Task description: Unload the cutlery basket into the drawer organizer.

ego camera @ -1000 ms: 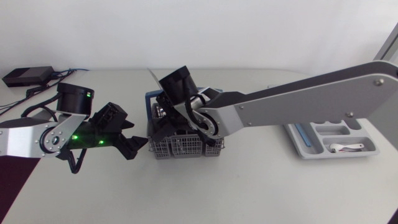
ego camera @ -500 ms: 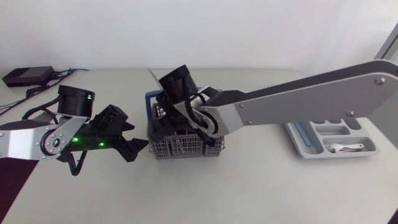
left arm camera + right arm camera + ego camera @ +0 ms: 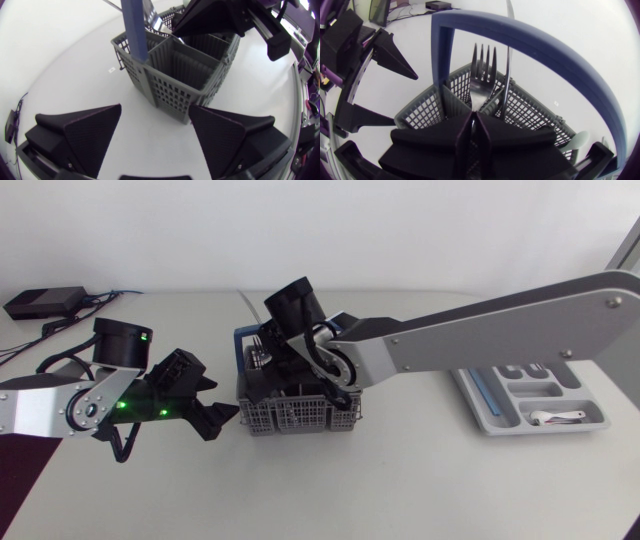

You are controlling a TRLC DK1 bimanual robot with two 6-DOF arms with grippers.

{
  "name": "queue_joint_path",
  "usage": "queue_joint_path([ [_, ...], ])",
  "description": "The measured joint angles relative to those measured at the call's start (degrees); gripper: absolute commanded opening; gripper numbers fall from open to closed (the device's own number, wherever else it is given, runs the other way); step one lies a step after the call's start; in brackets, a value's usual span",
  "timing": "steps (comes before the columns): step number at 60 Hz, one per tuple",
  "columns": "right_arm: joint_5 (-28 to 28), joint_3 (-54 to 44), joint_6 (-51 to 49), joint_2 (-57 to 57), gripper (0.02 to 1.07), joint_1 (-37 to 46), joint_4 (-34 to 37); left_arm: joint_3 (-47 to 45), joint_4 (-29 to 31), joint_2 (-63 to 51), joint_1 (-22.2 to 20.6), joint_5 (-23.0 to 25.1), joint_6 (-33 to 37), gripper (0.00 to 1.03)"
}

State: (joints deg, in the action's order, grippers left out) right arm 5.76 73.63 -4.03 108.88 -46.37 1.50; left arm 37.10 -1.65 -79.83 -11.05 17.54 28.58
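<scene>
Lift straight up with the right gripper (image 3: 472,120), closed, it seems, on the fork (image 3: 481,65) inside the basket (image 3: 420,114). Steer clear of the blue handle (image 3: 530,45) arching above and the knife (image 3: 508,55) alongside. Brace with the left gripper (image 3: 155,125), spread open near the basket's corner. Carry to the organizer (image 3: 520,392), well apart.

The basket (image 3: 290,420) is grey plastic, a matt lattice of small holes, and its blue handle (image 3: 520,37) is smooth plastic with a soft sheen. The fork (image 3: 481,80) standing in it is polished metal, bright and glossy. The left gripper (image 3: 155,109) and right gripper (image 3: 472,117) are matt black with flat, smooth fingers. The right arm (image 3: 500,340) looks like satin silver-grey metal. The organizer (image 3: 500,420) is pale, smooth plastic, and the table (image 3: 400,490) is white, smooth and matt.
</scene>
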Motion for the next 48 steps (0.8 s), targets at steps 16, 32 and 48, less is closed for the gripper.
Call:
queue_joint_path([
  [16,2.03,0.11,0.04,-0.24,0.43,-0.39,0.26,-0.02,-0.02,-0.07,0.11,0.66,0.0,0.94],
  [32,2.4,1.42,0.24,-0.24,0.42,-1.18,0.98,-0.15,-0.42,-0.22,0.11,0.94,0.17,0.94],
  [48,3.5,3.5,0.66,-0.04,0.34,-1.2,1.55,-0.15,-1.31,-1.14,0.17,1.53,0.22,0.94],
])
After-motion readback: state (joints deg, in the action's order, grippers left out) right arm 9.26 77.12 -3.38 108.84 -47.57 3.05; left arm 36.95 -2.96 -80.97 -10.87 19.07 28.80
